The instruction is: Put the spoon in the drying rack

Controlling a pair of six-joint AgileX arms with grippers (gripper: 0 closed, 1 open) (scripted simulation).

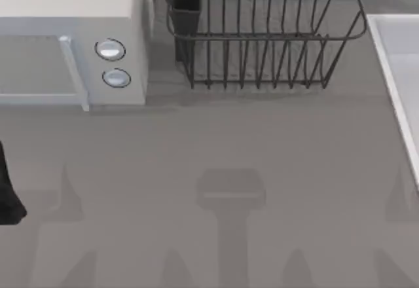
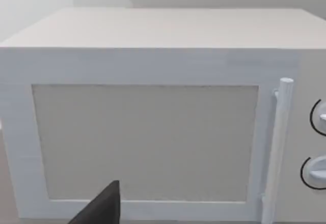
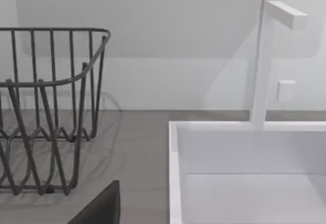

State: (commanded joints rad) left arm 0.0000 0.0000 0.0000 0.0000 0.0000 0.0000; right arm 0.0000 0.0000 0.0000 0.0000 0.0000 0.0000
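From above, the nearest thing to me is the bare grey surface [image 1: 216,144], crossed by soft shadows. A dark part of my left arm [image 1: 8,190] sits at its left edge. Farther back on the left stands the microwave [image 1: 72,46], pale and boxy, with two round knobs [image 1: 110,50] beside its door handle [image 1: 73,72]. To its right, at the back of the surface, is the drying rack [image 1: 262,39], a dark wire basket with thin upright bars and flared sides. Its utensil cup [image 1: 185,3] is at the corner nearest the microwave. At the right edge lies the white sink [image 1: 396,72].

My left wrist camera faces the microwave door [image 2: 145,140] straight on, with the handle and knob edges to one side. One dark finger of my left end effector [image 2: 104,206] juts into the foreground; I cannot tell how far it is open or whether it holds anything.

My right wrist camera sees the rack's end and the sink basin side by side, apart, and a white faucet [image 3: 265,61] rising behind the basin. A dark finger of my right end effector [image 3: 102,206] shows near; its opening I cannot tell either.
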